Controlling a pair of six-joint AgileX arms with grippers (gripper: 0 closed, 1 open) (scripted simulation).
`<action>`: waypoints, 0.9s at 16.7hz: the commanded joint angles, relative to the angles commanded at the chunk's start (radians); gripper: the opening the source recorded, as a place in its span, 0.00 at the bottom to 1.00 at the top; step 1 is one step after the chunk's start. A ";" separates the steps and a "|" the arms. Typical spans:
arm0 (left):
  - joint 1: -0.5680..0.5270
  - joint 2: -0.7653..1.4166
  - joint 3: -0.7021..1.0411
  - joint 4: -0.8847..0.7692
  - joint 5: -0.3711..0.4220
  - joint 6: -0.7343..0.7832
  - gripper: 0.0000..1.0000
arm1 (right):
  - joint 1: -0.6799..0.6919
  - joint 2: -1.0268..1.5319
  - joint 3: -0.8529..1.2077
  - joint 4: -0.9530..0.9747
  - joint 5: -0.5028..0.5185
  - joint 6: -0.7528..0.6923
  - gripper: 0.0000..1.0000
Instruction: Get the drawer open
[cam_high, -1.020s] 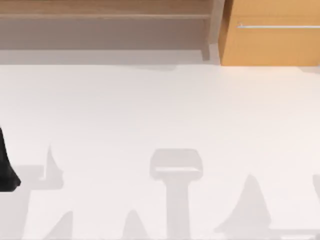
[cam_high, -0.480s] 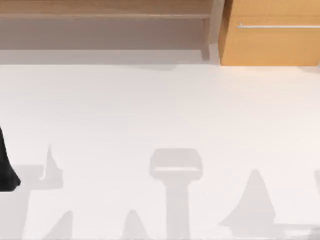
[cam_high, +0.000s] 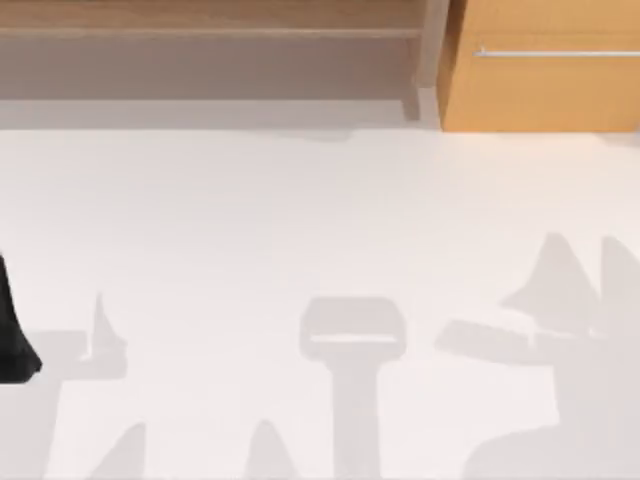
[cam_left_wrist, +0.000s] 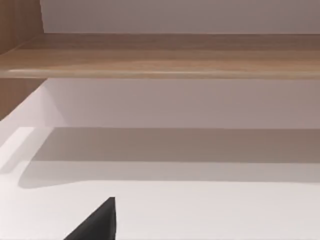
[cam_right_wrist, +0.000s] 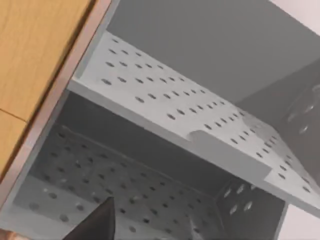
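Seeing one dark tip of the left fingers (cam_left_wrist: 100, 224) in the left wrist view, hanging over the white table (cam_high: 300, 220). Not able to tell whether released or clenched. Seeing likewise one dark tip of the right fingers (cam_right_wrist: 97, 224) in the right wrist view; again not able to tell spread or closed, and nothing seen held.

Logging the drawer (cam_high: 545, 95) at the far right of the top view, at the back of the table. Noting its orange-tan front panel facing the arms, with the thin silver bar handle (cam_high: 555, 52) running level across the upper part. Noting the duller brown shelf unit (cam_high: 210, 35) just beside it on the left, spanning the back of the table to the left edge.

Recording the left arm (cam_high: 12, 335) as a black shape at the left edge of the top view, well apart from the drawer. Left wrist camera looking at the shelf board (cam_left_wrist: 165, 55) and the shaded table beneath it.

Right wrist camera looking at a grey perforated shelf (cam_right_wrist: 200, 127) inside a grey perforated cabinet (cam_right_wrist: 150, 192), with an orange-tan wooden panel (cam_right_wrist: 35, 55) bordering it. Not able to tell whether that panel belongs to the drawer.

Noting grey arm shadows (cam_high: 560, 300) lying on the right part of the table.
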 joint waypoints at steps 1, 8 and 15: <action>0.000 0.000 0.000 0.000 0.000 0.000 1.00 | 0.045 0.078 0.034 0.041 0.048 -0.096 1.00; 0.000 0.000 0.000 0.000 0.000 0.000 1.00 | 0.392 0.573 0.264 0.310 0.363 -0.741 1.00; 0.000 0.000 0.000 0.000 0.000 0.000 1.00 | 0.583 0.779 0.366 0.426 0.524 -1.017 1.00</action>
